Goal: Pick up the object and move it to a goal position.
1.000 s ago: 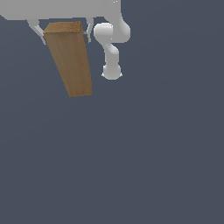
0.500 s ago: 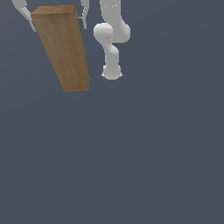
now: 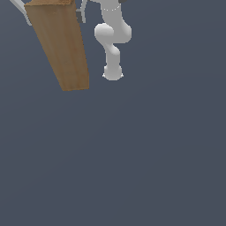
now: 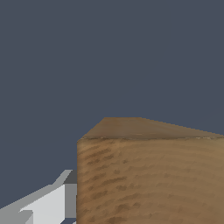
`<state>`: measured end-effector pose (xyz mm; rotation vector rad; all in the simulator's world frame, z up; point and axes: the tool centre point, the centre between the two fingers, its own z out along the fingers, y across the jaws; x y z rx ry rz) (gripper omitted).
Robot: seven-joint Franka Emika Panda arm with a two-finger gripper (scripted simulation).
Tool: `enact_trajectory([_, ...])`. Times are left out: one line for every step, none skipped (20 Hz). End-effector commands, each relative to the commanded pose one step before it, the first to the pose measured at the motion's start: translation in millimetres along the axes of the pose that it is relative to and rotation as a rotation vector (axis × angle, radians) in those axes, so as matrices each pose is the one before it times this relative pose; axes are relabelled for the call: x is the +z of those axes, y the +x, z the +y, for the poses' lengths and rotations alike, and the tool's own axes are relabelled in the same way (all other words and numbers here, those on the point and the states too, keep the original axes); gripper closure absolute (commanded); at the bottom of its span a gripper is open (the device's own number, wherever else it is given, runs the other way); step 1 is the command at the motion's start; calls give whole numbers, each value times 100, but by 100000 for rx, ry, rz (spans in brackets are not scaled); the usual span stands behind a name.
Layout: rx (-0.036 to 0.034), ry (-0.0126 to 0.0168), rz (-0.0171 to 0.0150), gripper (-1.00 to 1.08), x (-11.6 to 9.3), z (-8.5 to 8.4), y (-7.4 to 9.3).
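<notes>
At the exterior view's top left, close to the camera, the block hangs high above the floor, clamped between the gripper fingers. Behind it stands the arm. Risk: thin grip, block could slip during transport.

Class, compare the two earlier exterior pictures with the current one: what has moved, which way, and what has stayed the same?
The orange-brown wood-textured rectangular block, held between the white gripper's jaws, has shifted up and toward the exterior view's left and looms larger in frame; its top end now touches the upper edge. The grip has not changed: nothing was released. The white robot arm's base and the plain dark grey floor stayed as they were.
</notes>
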<state>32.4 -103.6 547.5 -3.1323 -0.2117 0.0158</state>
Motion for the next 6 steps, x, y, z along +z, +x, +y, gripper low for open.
enact_trajectory([-8,-296,991,108,-674,-13,-53])
enact_trajectory([0,0,0,108,-28,4,13])
enact_trajectory([0,0,0,108,-21,3,10])
enact_trajectory([0,0,0,108,-15,2,7])
enact_trajectory([0,0,0,108,-9,1,4])
enact_trajectory([0,0,0,108,-3,0,1])
